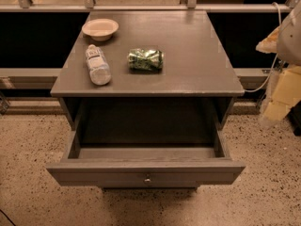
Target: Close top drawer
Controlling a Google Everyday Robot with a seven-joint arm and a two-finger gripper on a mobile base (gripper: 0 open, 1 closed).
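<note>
**Item 1. Table** [197,46]: grey-painted, seen from the front and above. It has a flat top with an open cavity beneath it, and stands on a speckled floor [28,149]. A long rail [141,7] runs across the view behind it.

**Item 2. Drawer** [94,172]: top drawer, grey, the same finish as the table.
- Position: pulled far out toward the camera. The front panel stands well clear of the table's front edge, and both side walls are exposed.
- Front panel: long and flat, with 1 small round metal knob [147,178] at centre.
- Interior: the drawer floor shows near the front, and the back lies in shadow under the top.
- State: open, not yet shut.

**Item 3. Bowl** [100,28]: pale and shallow, upright, at the rear left of the table top.

**Item 4. Bottle** [98,65]: clear plastic, labelled, lying on its side. It is at the left of the top, just in front of the bowl and apart from it.

**Item 5. Green object** [146,59]: crumpled and lying flat near the middle of the top, to the right of the bottle and not touching it. Whether it is a can or a bag cannot be told.

**Item 6. Gripper** [275,108]: pale and blurred, at the right edge of the view. It is beside the table's right side, above the floor, and well apart from the drawer and the knob. It touches none of the listed items. It is open.

**Item 7. Cable** [264,81]: thin and light, hanging beside the gripper at the right.
</note>
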